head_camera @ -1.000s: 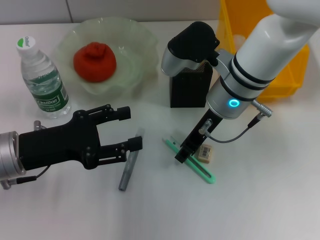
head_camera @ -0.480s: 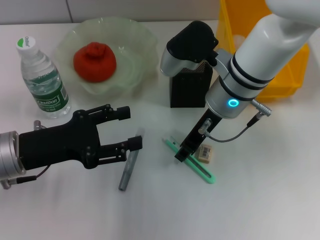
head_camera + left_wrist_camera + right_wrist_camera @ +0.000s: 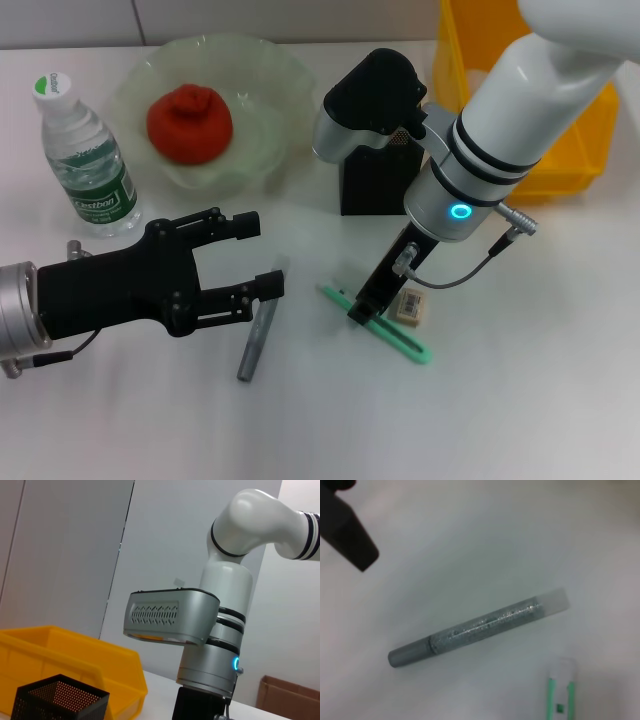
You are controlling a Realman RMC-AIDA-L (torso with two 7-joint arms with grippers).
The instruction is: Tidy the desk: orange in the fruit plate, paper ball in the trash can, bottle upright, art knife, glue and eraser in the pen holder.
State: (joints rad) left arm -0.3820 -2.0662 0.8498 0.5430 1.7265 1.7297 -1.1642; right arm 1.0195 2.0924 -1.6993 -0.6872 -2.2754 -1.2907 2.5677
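The orange lies in the fruit plate at the back left, and the bottle stands upright beside it. My right gripper is down at the desk, shut on the art knife, whose end also shows in the right wrist view. The eraser lies just right of that gripper. The glue lies flat, just under my open left gripper. The pen holder stands behind the right wrist. The paper ball is in the trash can.
The yellow trash can stands at the back right, partly behind the right arm. The right forearm hangs over the pen holder and blocks part of its opening.
The right arm and gripper have shifted slightly to the left, and the art knife's far end has moved with them. The left arm has stayed still.
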